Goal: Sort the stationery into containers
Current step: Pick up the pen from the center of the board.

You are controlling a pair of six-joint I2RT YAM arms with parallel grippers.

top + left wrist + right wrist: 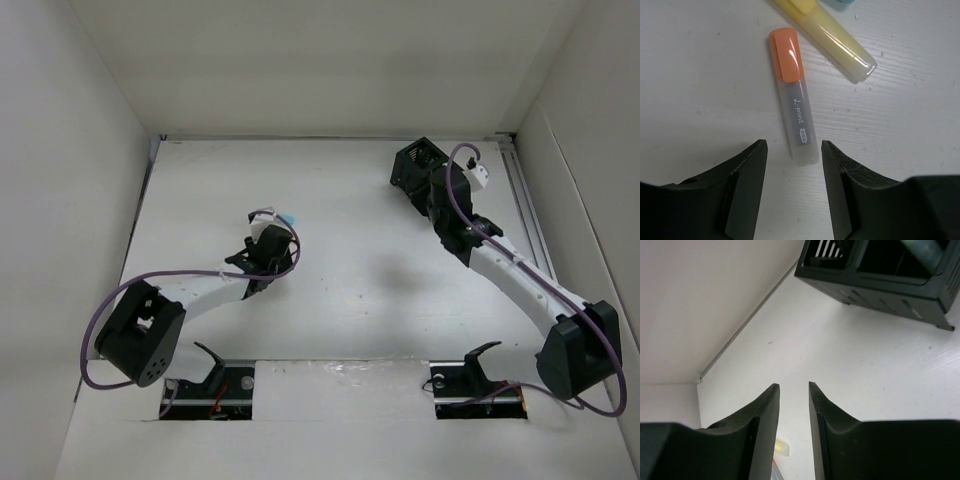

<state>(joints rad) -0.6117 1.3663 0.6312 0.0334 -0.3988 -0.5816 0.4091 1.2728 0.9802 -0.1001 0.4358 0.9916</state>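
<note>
An orange-capped highlighter [794, 95] with a clear body lies on the white table, its clear end just ahead of the gap between my left fingers. A yellow highlighter [835, 40] lies beyond it, and a pale blue one [840, 1] shows at the top edge. The pale blue tip also shows in the top view [290, 218]. My left gripper [792, 146] [278, 238] is open and empty above the table. The black mesh organizer [412, 158] [880, 267] stands at the far right. My right gripper [793, 386] [432, 190] hangs just short of it, slightly open and empty.
White walls close in the table on the left, back and right. The back-left wall corner [700, 377] shows in the right wrist view. A small pale yellow piece [782, 447] shows low between my right fingers; I cannot tell what it is.
</note>
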